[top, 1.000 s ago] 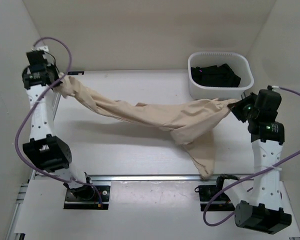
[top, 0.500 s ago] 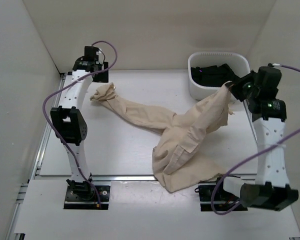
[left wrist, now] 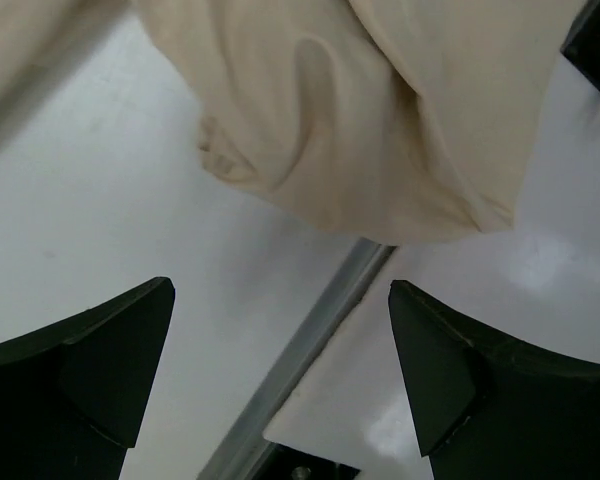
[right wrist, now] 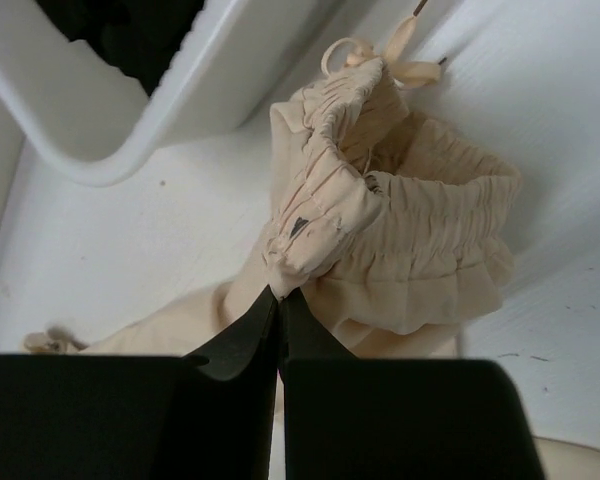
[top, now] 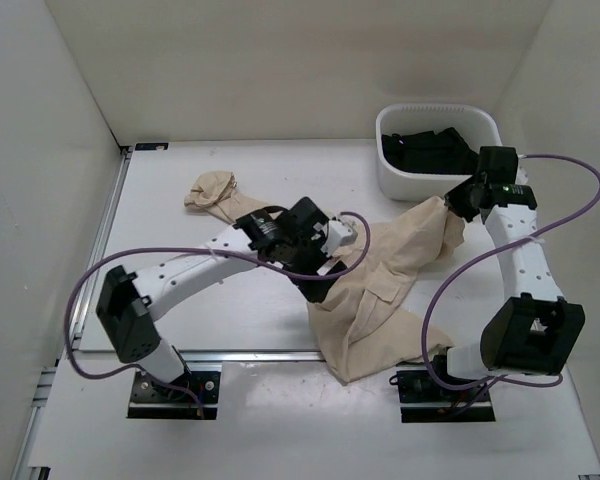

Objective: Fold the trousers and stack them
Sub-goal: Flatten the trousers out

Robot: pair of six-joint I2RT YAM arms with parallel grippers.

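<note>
The beige trousers (top: 380, 265) lie crumpled across the table. One leg end (top: 210, 190) rests at the back left and another leg (top: 365, 345) runs to the front rail. My right gripper (top: 462, 200) is shut on the gathered elastic waistband (right wrist: 315, 215), lifting it just in front of the basket; its closed fingertips (right wrist: 280, 295) pinch a fold of it. My left gripper (top: 318, 288) hovers open over the middle of the trousers, tips pointing at the near edge. In the left wrist view, the left gripper (left wrist: 280, 290) holds nothing, and trouser fabric (left wrist: 380, 120) lies beyond its fingers.
A white plastic basket (top: 435, 108) holding a black garment (top: 430, 150) stands at the back right, close to the right gripper; the basket rim (right wrist: 130, 130) shows in the right wrist view. A metal rail (top: 280, 355) borders the table's front. White walls enclose the sides and back.
My left gripper opened, let go of the leg end at the back left and swung to the table's middle. The stretched trousers dropped onto the table. The right gripper kept its hold.
</note>
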